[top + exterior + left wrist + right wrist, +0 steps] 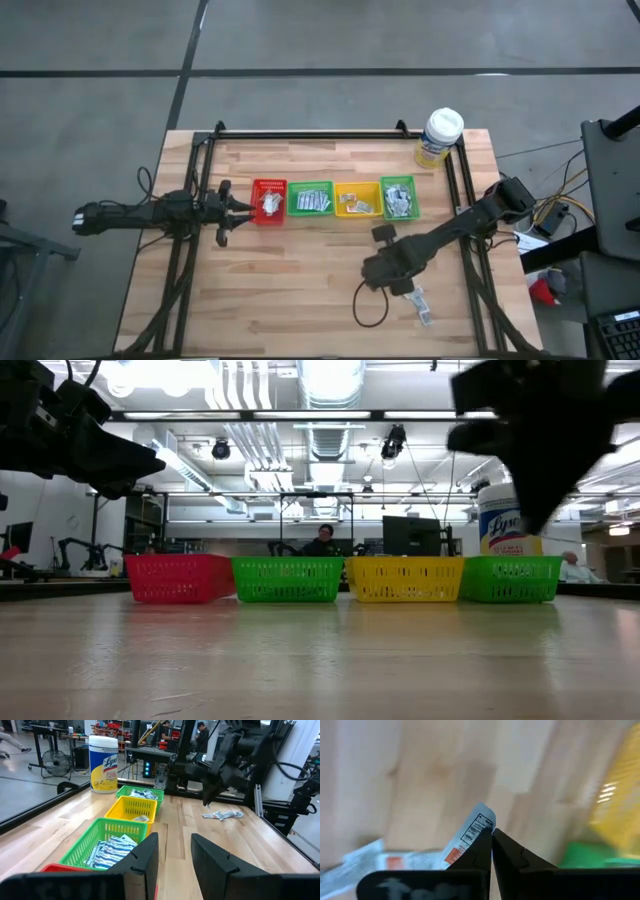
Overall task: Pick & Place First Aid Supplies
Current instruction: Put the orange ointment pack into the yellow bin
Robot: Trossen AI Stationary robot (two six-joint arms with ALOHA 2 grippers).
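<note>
Bare wooden tabletop (320,660), four bins (288,579), ducted workshop ceiling (330,400) behind.

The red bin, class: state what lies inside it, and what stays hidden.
Inside the red bin the high view shows a few pale sachets heaped mid-bin. The low view's mesh wall hides them; anything beneath the heap cannot be seen.

The wipes tub (103,764) at the table's far right corner reads "Lysol" on its yellow label. The sachet (470,837) pinched in the right gripper (491,836) carries fine print, too small to read.
</note>
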